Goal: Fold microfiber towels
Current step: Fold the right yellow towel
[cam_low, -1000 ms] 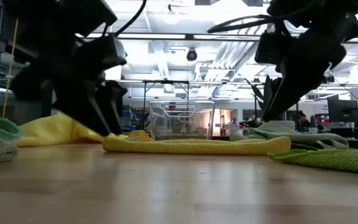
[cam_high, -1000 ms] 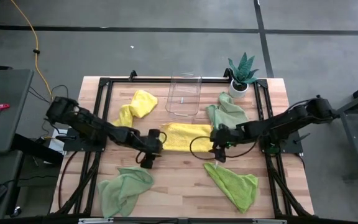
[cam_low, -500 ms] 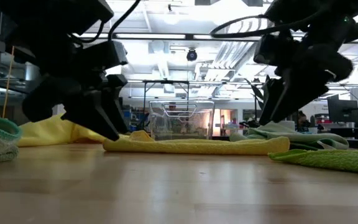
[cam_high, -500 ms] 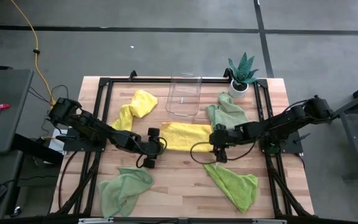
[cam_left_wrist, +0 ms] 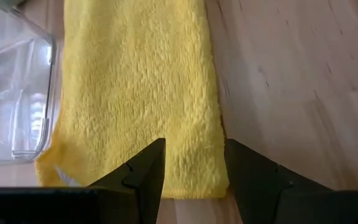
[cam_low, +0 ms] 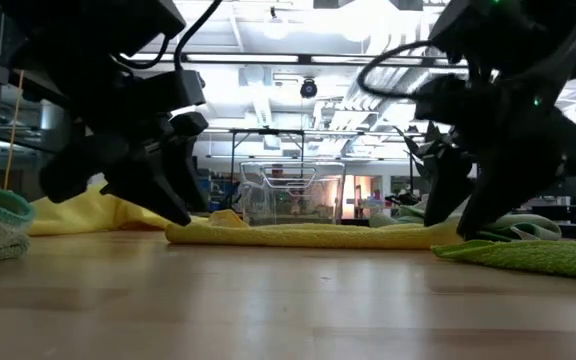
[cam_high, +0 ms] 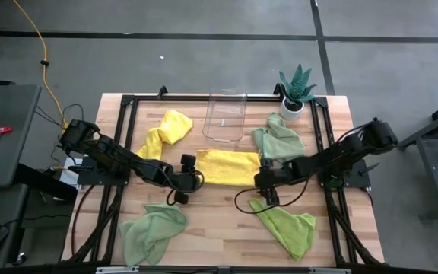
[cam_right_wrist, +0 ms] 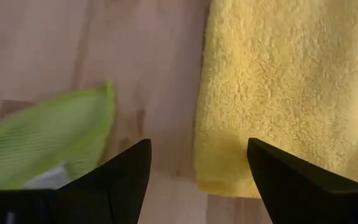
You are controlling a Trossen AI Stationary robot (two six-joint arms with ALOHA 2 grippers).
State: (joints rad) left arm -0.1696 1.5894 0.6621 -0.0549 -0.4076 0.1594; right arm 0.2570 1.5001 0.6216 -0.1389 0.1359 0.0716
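A bright yellow towel (cam_high: 226, 166) lies folded into a long strip at the table's middle, flat on the wood. My left gripper (cam_high: 191, 170) is open at the strip's left end. Its fingers stand on either side of the strip's near left corner (cam_left_wrist: 194, 168). My right gripper (cam_high: 263, 183) is open and low at the strip's right end. Its fingers stand on either side of the near right corner (cam_right_wrist: 225, 168). I cannot tell whether either gripper touches the cloth.
A clear bin (cam_high: 225, 118) stands just beyond the folded towel, and a potted plant (cam_high: 295, 90) at the far right. Loose towels lie around: yellow (cam_high: 166, 131) at far left, mint green (cam_high: 278, 141) at far right, lime green (cam_high: 287, 224) at near right, green (cam_high: 150, 232) at near left.
My left gripper has gone toward the far edge, up to the yellow towel's left end. My right gripper has come down to the table at the towel's right end and a little toward the near edge. The towel has stayed where it was.
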